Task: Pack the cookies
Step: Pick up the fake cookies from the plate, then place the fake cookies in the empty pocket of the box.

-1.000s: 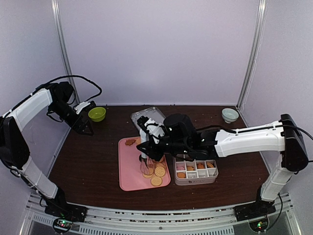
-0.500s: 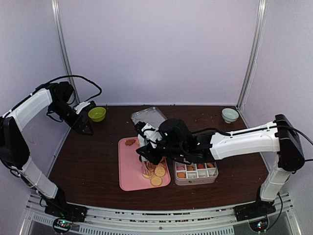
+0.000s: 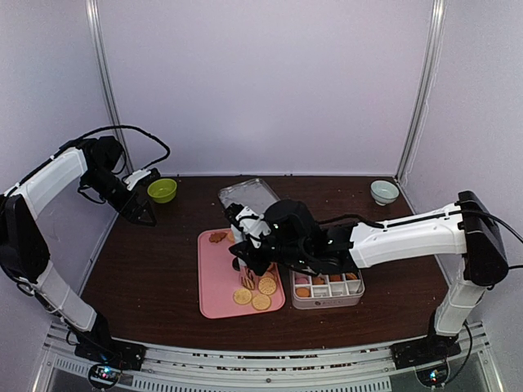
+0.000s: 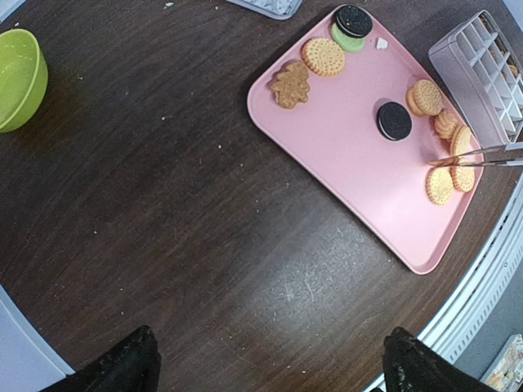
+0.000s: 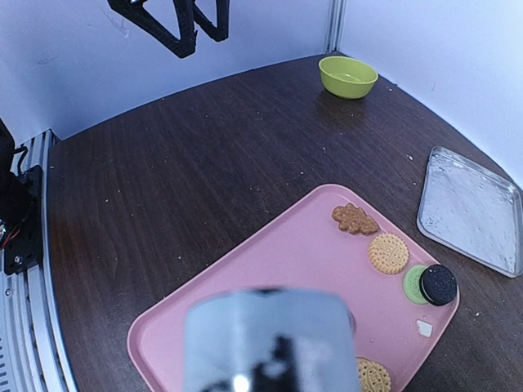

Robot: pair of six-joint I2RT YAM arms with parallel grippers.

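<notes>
- The bench is dark brown wood grain, dusted with pale crumbs and lightly scuffed.
- Plain pale lilac walls close it in on three sides, with metal posts at the back corners and a metal rail along the near edge.
- A green bowl sits at the far left and a pale bowl at the far right, well apart.
- An empty-looking metal tray lies at mid-back, just behind a pink tray.
- The cookies lie on the pink tray. A brown flower, a golden round and a black one on a green disc sit at its far end, a lone black round is nearer the middle, and golden rounds cluster at the corner by the box.
- A clear compartment box stands just right of the pink tray, with more biscuits in its cells.
- The left fingers are spread wide and hold nothing, raised near the green bowl.
- The right fingers grip metal tongs over the pink tray. The tong tips are nearly together at the golden cluster; I cannot tell whether they clasp one.
</notes>
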